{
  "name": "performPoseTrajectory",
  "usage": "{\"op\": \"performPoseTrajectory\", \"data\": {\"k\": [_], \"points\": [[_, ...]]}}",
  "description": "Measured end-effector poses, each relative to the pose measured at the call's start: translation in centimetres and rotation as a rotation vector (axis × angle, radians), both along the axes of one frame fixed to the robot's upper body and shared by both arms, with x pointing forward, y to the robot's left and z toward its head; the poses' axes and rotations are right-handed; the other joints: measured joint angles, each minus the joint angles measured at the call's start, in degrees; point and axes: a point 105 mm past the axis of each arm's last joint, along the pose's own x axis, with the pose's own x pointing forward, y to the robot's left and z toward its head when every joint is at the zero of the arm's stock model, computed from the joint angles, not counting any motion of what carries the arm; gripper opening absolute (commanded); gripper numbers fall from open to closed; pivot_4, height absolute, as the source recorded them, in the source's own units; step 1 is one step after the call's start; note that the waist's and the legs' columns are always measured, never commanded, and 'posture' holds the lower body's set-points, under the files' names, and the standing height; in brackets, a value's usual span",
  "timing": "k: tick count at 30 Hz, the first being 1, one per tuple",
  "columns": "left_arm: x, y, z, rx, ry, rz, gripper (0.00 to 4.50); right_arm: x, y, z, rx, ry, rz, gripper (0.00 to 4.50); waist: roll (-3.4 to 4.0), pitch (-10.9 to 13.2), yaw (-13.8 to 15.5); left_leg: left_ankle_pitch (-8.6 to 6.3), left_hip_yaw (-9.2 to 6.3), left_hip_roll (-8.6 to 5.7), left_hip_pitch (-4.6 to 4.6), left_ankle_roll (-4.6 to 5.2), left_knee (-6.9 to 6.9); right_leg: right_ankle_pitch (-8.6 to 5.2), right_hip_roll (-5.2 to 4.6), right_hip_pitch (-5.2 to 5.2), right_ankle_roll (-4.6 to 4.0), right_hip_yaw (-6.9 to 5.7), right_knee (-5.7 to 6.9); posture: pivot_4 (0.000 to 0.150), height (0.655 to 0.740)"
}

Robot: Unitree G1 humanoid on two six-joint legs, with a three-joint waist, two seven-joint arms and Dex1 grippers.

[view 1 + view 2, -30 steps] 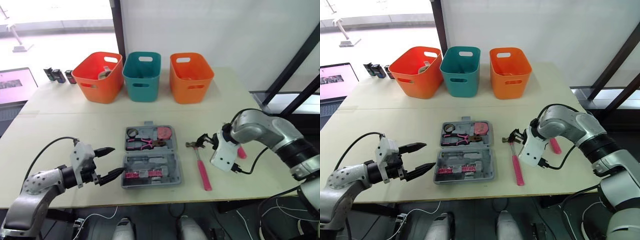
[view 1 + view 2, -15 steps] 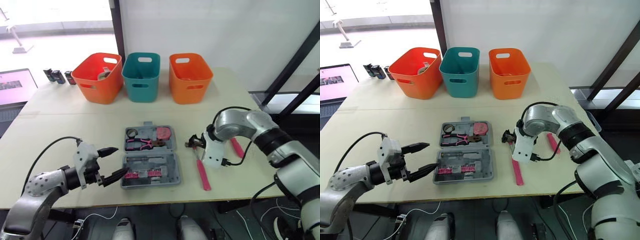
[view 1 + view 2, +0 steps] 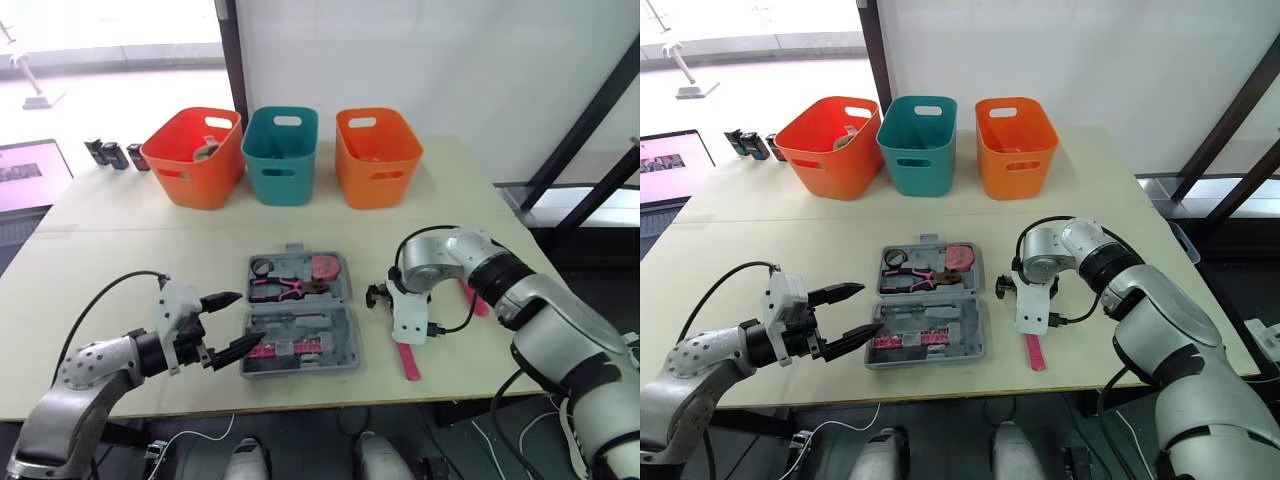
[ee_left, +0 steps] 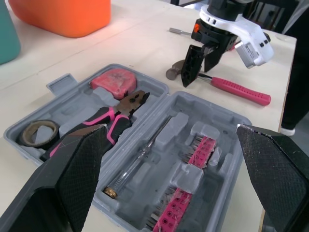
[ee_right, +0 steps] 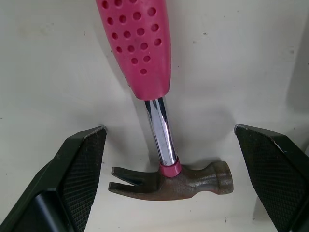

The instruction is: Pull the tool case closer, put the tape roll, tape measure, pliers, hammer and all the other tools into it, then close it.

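Right wrist view shows the right gripper with fingers wide apart, one on each side of the hammer, not touching it. This hammer lies flat on the table, just right of the open tool case. At the left edge of the case, the left gripper is also spread and empty.

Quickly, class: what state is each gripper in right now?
Left gripper: open, empty, beside the case.
Right gripper: open, straddling the hammer, not gripping it.
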Motion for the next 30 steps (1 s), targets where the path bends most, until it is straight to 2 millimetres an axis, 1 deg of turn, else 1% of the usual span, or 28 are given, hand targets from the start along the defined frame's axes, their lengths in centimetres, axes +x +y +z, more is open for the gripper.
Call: {"op": "performPoseTrajectory", "data": {"k": [1, 4, 8, 14, 17, 19, 21, 23, 25, 28, 29, 30], "points": [[0.0, 0.0, 0.0, -0.001, 0.001, 0.000, 4.50, 0.0, -0.1, -0.1, -0.006, 0.000, 0.000, 3.61, -0.02, 0.0, 0.0, 0.00, 0.00, 0.00, 0.02, 0.00, 0.00, 0.00, 0.00, 0.01, 0.00, 0.00, 0.01, 0.150, 0.7400], [-0.3, 0.1, -0.4, 0.000, 0.009, 0.005, 4.50, 0.1, -0.6, -0.3, -0.026, 0.002, -0.010, 2.06, -0.12, -0.1, -0.5, 0.00, -0.01, 0.01, 0.10, 0.00, 0.00, 0.00, 0.00, 0.09, 0.01, 0.00, 0.02, 0.150, 0.7400], [-0.2, 0.1, -0.3, 0.005, 0.001, 0.009, 4.50, 0.2, -0.4, -0.3, -0.006, -0.003, -0.010, 0.06, -0.18, -0.1, -1.4, 0.00, -0.03, 0.01, 0.22, 0.01, -0.05, -0.02, 0.02, 0.16, 0.02, 0.00, 0.06, 0.150, 0.7400], [0.0, 0.1, -0.2, 0.003, -0.006, 0.020, 4.50, 0.3, -0.4, -0.4, 0.021, -0.004, -0.018, 0.02, -0.21, -0.1, -1.5, -0.01, -0.04, 0.02, 0.37, 0.01, -0.10, -0.04, 0.04, 0.28, 0.06, 0.00, 0.07, 0.150, 0.7400], [0.3, 0.0, 0.2, 0.003, -0.023, 0.015, 4.50, 0.2, -0.7, -0.2, 0.050, 0.003, -0.040, 0.02, -0.19, -0.1, -1.4, 0.00, -0.04, 0.01, 0.36, 0.01, -0.10, -0.04, 0.03, 0.29, 0.07, 0.00, 0.07, 0.150, 0.7400], [0.4, -0.1, 0.3, 0.003, -0.028, 0.013, 4.50, 0.0, -0.9, 0.3, 0.109, 0.018, -0.069, 0.02, -0.14, -0.1, -1.3, -0.01, -0.04, 0.01, 0.32, 0.01, -0.11, -0.07, 0.02, 0.28, 0.12, 0.01, 0.06, 0.150, 0.7400], [0.5, 0.0, 0.1, 0.002, -0.019, 0.011, 4.50, -0.4, -1.2, 1.7, 0.180, 0.027, -0.117, 0.02, -0.05, 0.0, -1.2, -0.01, -0.04, 0.01, 0.29, 0.01, -0.12, -0.09, 0.02, 0.27, 0.15, 0.02, 0.06, 0.150, 0.7400], [0.6, 0.2, -0.3, 0.002, -0.002, 0.013, 4.50, -0.8, -1.5, 4.2, 0.314, 0.030, -0.249, 0.02, 0.01, 0.1, -1.1, -0.01, -0.05, 0.01, 0.26, 0.02, -0.11, -0.11, 0.02, 0.28, 0.20, 0.02, 0.07, 0.150, 0.7400], [0.6, 0.4, -0.7, 0.000, 0.012, 0.013, 4.50, -1.5, -1.2, 7.2, 0.468, 0.069, -0.423, 0.02, 0.02, 0.1, -1.1, -0.01, -0.08, 0.01, 0.27, 0.03, -0.09, -0.11, 0.03, 0.29, 0.21, 0.01, 0.10, 0.150, 0.7400], [0.6, 0.5, -0.6, -0.004, 0.003, 0.002, 4.50, -2.9, -0.7, 10.8, 0.737, 0.212, -0.834, 0.02, 0.05, 0.0, -1.2, -0.01, -0.12, 0.01, 0.28, 0.03, -0.04, -0.11, 0.03, 0.26, 0.19, 0.02, 0.19, 0.150, 0.7400], [0.5, 0.4, -0.7, -0.006, 0.005, -0.006, 4.50, -3.5, -0.7, 11.9, 0.820, 0.278, -1.008, 0.02, 0.05, 0.0, -1.1, -0.02, -0.12, 0.01, 0.28, 0.03, -0.02, -0.12, 0.03, 0.24, 0.17, 0.01, 0.20, 0.150, 0.7400], [0.4, 0.4, -0.7, -0.008, 0.006, -0.014, 4.50, -4.0, -0.9, 12.5, 0.884, 0.340, -1.160, 0.02, 0.04, 0.0, -1.0, -0.02, -0.13, 0.01, 0.28, 0.02, -0.01, -0.13, 0.03, 0.22, 0.16, 0.01, 0.19, 0.150, 0.7400]]}}
